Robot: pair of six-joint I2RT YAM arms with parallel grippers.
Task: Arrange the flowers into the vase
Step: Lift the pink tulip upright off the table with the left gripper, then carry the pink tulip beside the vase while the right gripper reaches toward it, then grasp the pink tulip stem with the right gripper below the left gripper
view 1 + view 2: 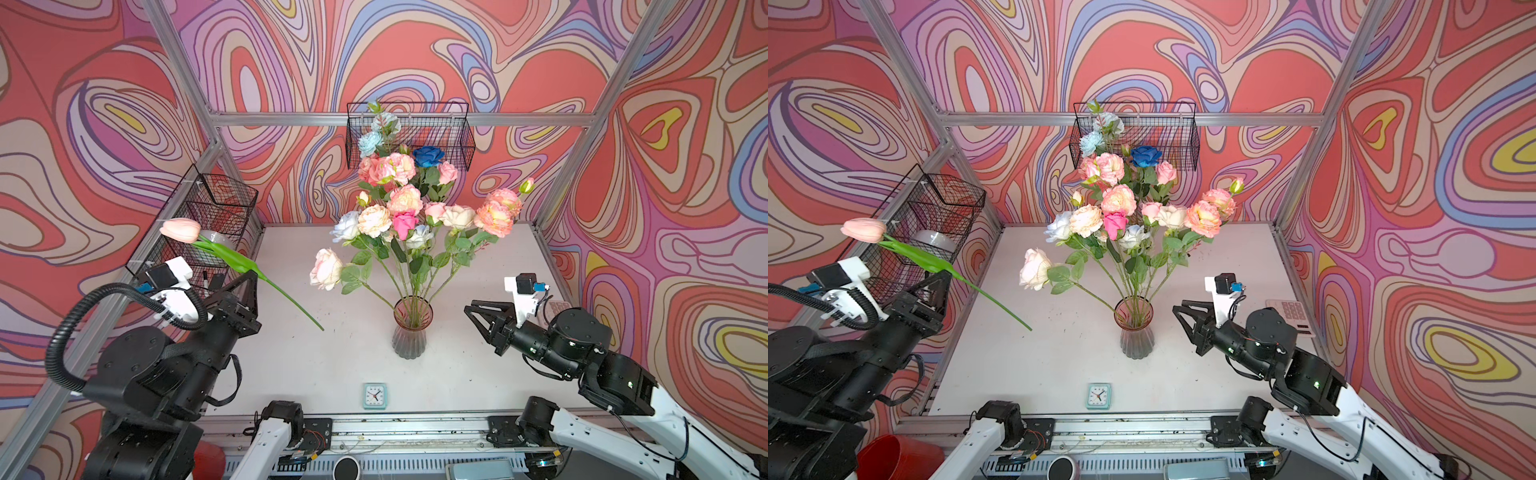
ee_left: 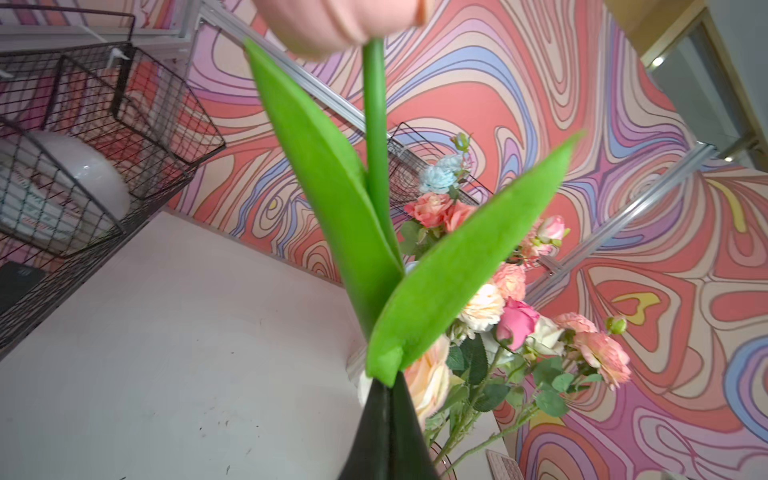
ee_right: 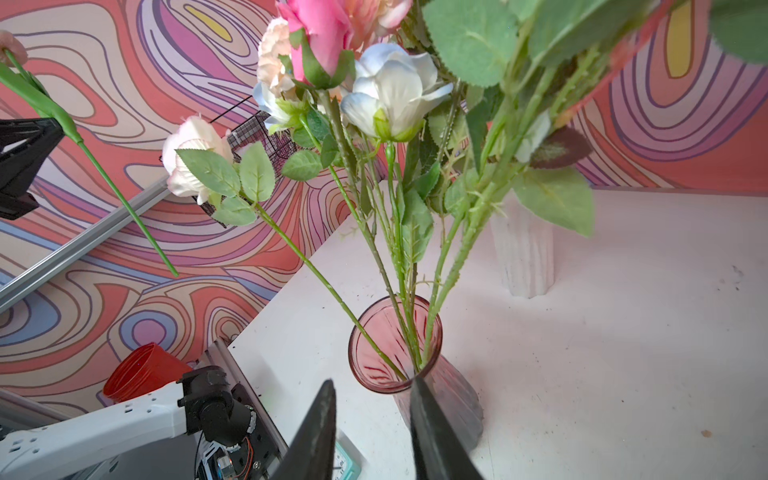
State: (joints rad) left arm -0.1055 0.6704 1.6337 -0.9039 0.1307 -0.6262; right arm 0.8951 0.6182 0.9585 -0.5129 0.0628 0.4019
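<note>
The left gripper (image 1: 251, 274), raised over the left side of the white tabletop (image 1: 311, 374), has its fingers pressed together on a single pink artificial tulip (image 1: 231, 258) with a long green stem, pinching it at the base of its two broad leaves (bloom tilted up toward the black wire basket (image 1: 226, 203), bare stem end slanting down toward the middle). The artificial roses (image 1: 405, 199) in pink, peach, white and blue stand in the ribbed pink glass vase (image 1: 411, 332) mid-table. The right gripper (image 3: 372, 381) hovers just beside the vase, fingers spread, nothing between them.
</note>
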